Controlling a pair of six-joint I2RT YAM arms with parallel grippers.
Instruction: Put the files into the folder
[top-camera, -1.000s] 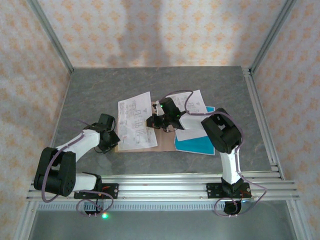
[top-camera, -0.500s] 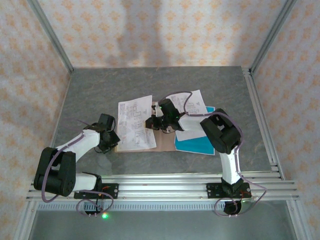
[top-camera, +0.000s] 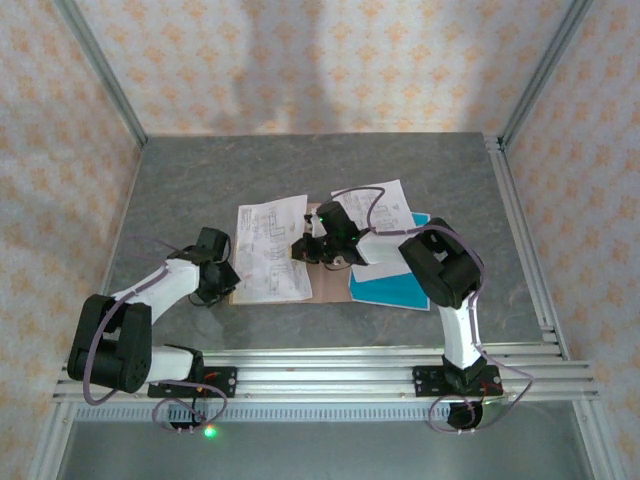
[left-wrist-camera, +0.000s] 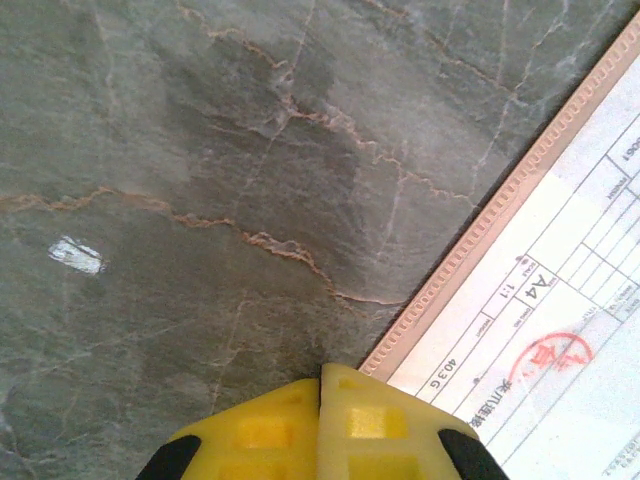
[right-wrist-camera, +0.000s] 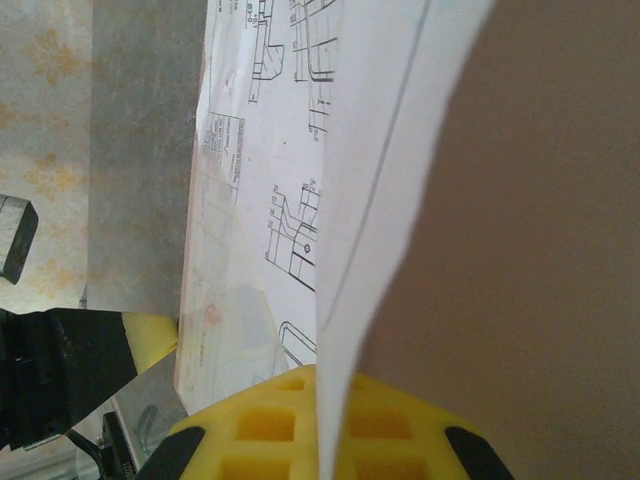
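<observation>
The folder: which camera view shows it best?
Top external: the folder lies flat beneath a printed sheet, its position and outline readable. Left wrist shows its ribbed edge; right wrist, a close brown stretch.

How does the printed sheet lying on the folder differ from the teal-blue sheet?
The printed sheet is white with black drawings; the teal-blue sheet is plain. The printed sheet lies on the folder; the teal-blue sheet lies to its right, partly under another white page. The right gripper pinches the printed sheet's edge; nothing grips the teal-blue sheet. Both are rectangular.
</observation>
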